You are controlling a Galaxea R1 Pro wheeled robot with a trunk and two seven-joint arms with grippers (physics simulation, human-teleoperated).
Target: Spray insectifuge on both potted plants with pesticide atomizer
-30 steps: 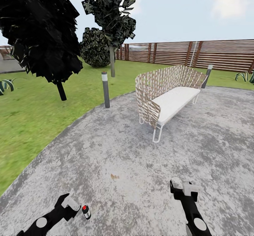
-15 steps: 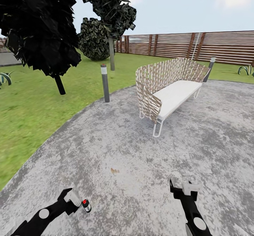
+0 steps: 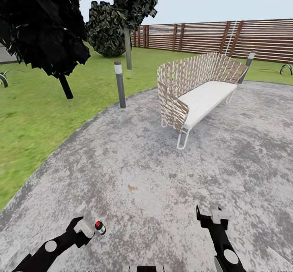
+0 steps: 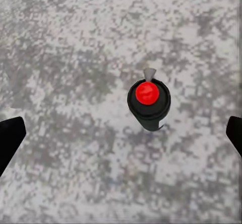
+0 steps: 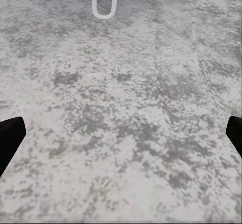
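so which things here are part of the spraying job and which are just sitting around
Job: pesticide atomizer standing on the paved patio, left gripper open beside it.
Just around: woven bench, grey post, trees, wooden fence.

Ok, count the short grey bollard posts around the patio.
2. One grey bollard post stands at the paved patio's left edge by the lawn; the other leans behind the woven bench's far end. More may be hidden.

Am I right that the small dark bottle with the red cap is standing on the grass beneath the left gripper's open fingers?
Not quite: the bottle stands on the grey paved patio, not grass, as the left wrist view shows. The left gripper is open above it.
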